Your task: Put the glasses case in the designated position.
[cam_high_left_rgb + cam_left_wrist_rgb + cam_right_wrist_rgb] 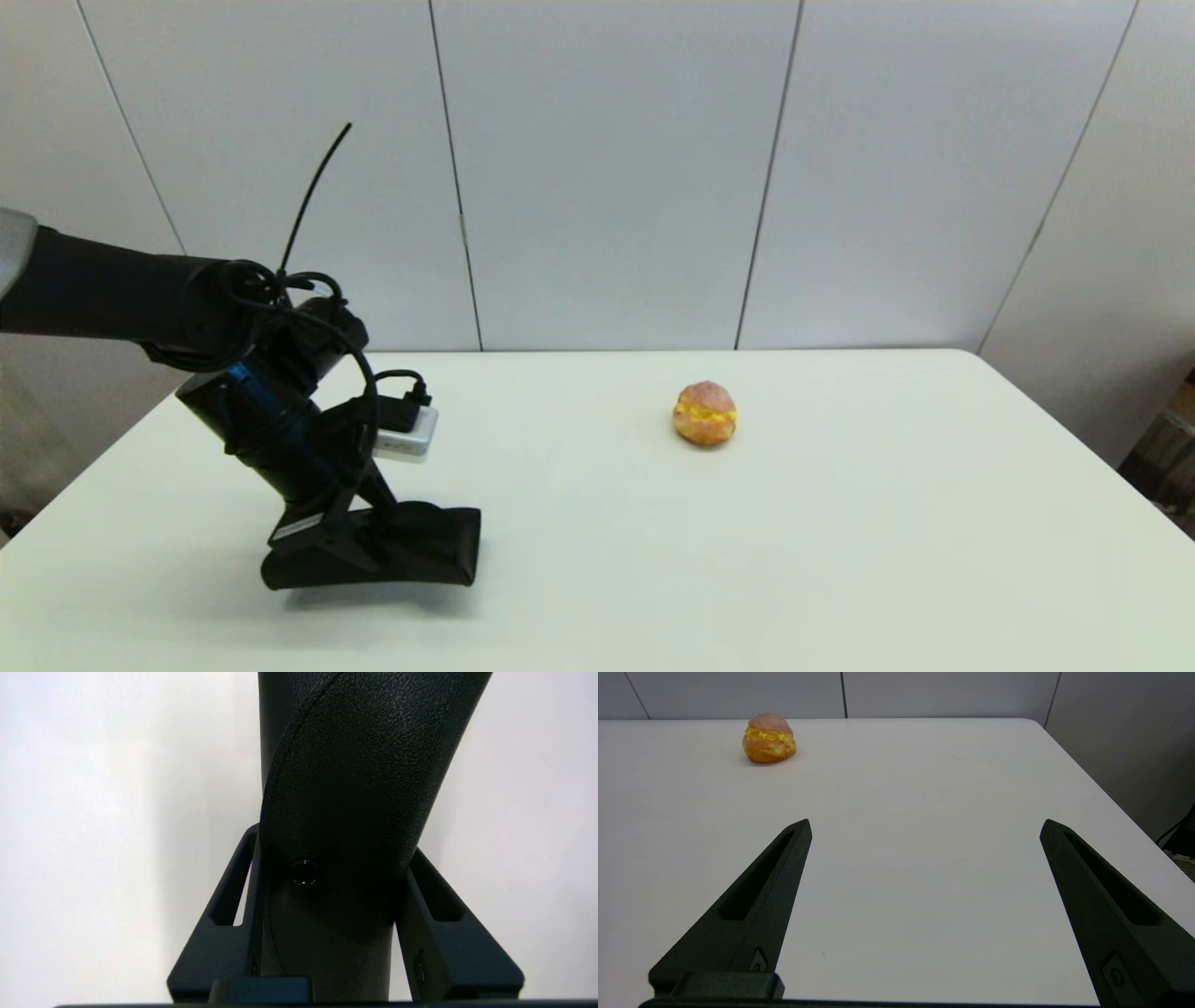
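Note:
The glasses case (425,541) is a matte black oblong at the table's front left, lying roughly level with its squared end toward the middle. Its shadow falls right beneath it, and I cannot tell whether it touches the table. My left gripper (329,543) comes down on it from above and is shut on the glasses case near its middle. In the left wrist view the case (355,765) fills the gap between both fingers of the left gripper (334,840). My right gripper (927,823) is open over bare table at the right, holding nothing, and is out of the head view.
A round pastry (705,413) with yellow filling sits on the white table (840,560) past the middle; the right wrist view shows the pastry (768,737) too. White wall panels stand behind the table's far edge.

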Tool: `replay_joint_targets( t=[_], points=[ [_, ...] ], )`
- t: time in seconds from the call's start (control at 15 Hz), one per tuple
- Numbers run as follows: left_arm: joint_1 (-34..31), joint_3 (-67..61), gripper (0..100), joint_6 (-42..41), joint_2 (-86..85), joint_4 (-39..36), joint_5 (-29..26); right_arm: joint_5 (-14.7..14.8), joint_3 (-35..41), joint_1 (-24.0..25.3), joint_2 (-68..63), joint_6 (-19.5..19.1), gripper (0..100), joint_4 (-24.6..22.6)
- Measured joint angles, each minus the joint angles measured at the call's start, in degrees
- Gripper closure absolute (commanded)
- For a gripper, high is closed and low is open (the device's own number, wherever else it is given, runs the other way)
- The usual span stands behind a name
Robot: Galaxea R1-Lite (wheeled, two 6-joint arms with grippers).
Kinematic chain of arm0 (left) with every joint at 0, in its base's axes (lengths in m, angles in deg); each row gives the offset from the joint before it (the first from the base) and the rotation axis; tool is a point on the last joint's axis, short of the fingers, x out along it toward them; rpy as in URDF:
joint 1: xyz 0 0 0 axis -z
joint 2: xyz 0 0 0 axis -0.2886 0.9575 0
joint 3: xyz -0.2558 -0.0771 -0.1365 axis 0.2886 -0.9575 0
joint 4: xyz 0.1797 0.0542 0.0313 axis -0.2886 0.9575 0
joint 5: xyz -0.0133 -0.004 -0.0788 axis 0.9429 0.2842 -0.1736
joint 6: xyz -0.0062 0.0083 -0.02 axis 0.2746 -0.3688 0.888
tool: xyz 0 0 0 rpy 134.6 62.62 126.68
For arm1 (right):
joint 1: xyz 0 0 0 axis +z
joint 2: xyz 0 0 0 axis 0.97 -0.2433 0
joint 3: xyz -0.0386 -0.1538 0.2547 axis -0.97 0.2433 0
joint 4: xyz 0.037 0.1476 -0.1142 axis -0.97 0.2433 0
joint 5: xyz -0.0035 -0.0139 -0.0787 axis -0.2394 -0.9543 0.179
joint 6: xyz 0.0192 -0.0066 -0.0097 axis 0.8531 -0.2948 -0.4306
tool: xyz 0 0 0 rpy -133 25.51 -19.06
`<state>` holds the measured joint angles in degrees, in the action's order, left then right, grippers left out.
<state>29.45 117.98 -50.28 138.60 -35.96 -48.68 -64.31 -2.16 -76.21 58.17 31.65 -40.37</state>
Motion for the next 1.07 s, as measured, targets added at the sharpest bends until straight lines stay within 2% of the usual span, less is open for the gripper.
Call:
replay_joint_targets(
  t=[0.2,0.47,0.6,0.87,1.07],
  points=[
    [6.14,0.39,100,9.97,-0.11,-4.35,-2.23,0.00,0.00,0.00,0.00,-0.02,0,0.00],
    [15.46,0.67,100,25.53,0.67,-18.32,-2.86,-0.02,0.00,-0.01,0.00,0.00,0,-0.02],
    [19.07,1.94,100,30.18,1.83,-23.81,-2.89,-0.04,0.00,0.00,0.00,0.00,0,-0.02],
    [22.91,9.12,100,28.88,5.18,-24.39,-2.16,-0.04,0.00,0.00,0.00,0.00,0,0.00],
    [24.61,15.24,100,25.36,7.97,-21.52,-0.68,-0.02,0.00,0.00,0.00,0.00,0,-0.02]
  ],
)
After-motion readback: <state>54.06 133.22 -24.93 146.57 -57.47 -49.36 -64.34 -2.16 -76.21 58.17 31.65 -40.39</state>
